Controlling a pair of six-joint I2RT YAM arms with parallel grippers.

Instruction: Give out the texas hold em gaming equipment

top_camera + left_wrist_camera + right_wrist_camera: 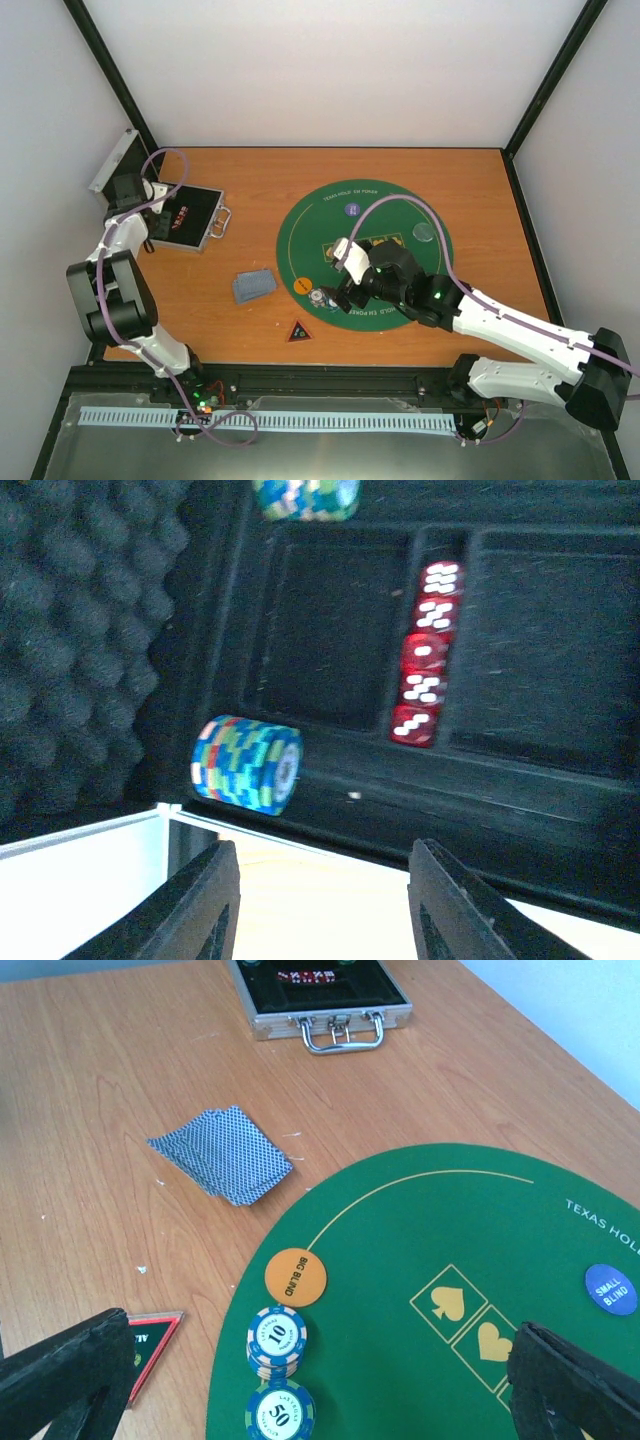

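Note:
A fan of grey-blue cards [254, 285] lies on the wood left of the green mat [400, 215]. An orange chip [302, 286] and two chip stacks [320, 298] sit at the mat's left edge. The purple-blue chip [352, 209] and clear disc [424, 233] lie farther back, and the dark triangle [299, 331] lies on the wood. My right gripper [340, 292] is open and empty above the "10" stack [277, 1338] and "50" stack [280, 1415]. My left gripper [152, 205] is open and empty at the case's edge, near a chip stack [247, 763] lying on its side.
The silver case [190, 220] stands open at the left with its lid up against the wall. Inside are red dice [425, 650] and a second chip stack [305, 497]. The right wrist view shows the case's handle [340, 1032], the cards [222, 1153] and the triangle [150, 1345].

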